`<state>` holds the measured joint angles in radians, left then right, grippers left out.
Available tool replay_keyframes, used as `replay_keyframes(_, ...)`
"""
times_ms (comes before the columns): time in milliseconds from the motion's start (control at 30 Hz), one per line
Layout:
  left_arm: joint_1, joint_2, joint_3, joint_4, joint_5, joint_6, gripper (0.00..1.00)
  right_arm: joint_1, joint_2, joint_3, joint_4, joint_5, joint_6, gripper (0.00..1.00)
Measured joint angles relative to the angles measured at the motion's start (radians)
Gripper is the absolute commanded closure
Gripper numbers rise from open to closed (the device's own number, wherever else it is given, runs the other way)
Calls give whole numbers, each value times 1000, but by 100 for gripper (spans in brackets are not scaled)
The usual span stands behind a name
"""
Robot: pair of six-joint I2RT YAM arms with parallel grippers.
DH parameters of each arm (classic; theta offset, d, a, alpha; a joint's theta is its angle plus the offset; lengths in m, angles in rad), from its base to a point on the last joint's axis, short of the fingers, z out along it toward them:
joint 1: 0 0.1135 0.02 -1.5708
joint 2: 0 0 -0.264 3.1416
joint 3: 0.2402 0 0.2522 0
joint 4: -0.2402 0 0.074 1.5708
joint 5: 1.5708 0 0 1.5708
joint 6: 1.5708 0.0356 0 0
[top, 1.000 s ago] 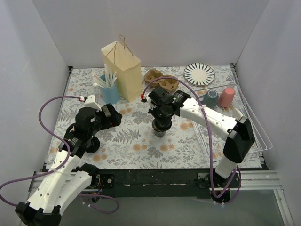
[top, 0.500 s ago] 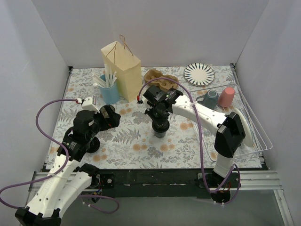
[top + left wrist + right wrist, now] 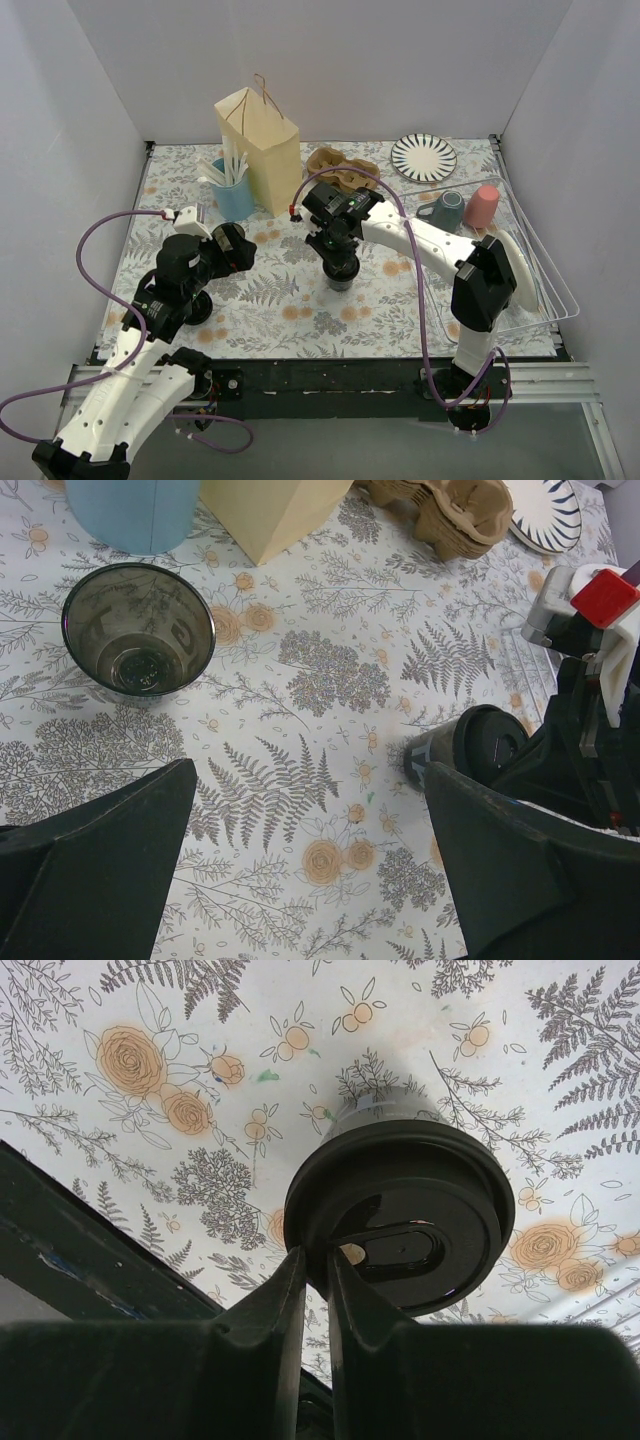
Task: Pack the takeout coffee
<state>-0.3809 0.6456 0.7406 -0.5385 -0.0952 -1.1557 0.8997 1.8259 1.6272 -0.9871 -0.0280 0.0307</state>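
The left gripper [image 3: 308,770] hangs wide open and holds nothing, near an empty cup [image 3: 138,630]. The paper bag [image 3: 258,145] stands well behind. In the middle of the table [image 3: 290,300] stands the coffee cup [image 3: 428,760] with 1 lid [image 3: 430,1200]. The right gripper [image 3: 315,1252], almost closed, touches the lid's edge. An off-centre push may tip the cup.

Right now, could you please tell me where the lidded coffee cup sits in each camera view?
Top external: lidded coffee cup mid-picture, under the right gripper.
Left wrist: right of centre, partly behind the right arm.
Right wrist: centre of frame, its top facing the camera.
Shared landmark: the floral tablecloth beneath it in all three.
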Motion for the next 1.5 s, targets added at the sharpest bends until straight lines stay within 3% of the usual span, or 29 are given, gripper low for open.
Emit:
replay_keyframes(233, 0, 6, -10, 2, 24, 7, 3, 4, -1, 16, -5, -10, 14, 57)
replay_keyframes(500, 0, 136, 27, 21, 199, -50, 11, -15, -112, -20, 39, -35, 43, 40)
replay_keyframes(733, -23, 262, 17, 155, 382, -169, 15, -238, -272, -170, 187, -158, 48, 24)
replay_keyframes(1033, -159, 488, 1, 349, 452, -272, 14, -379, -240, -299, 289, -372, -6, 25)
replay_keyframes(1500, -241, 699, 0, 532, 446, -307, 21, -404, -135, -344, 363, -529, -80, 33)
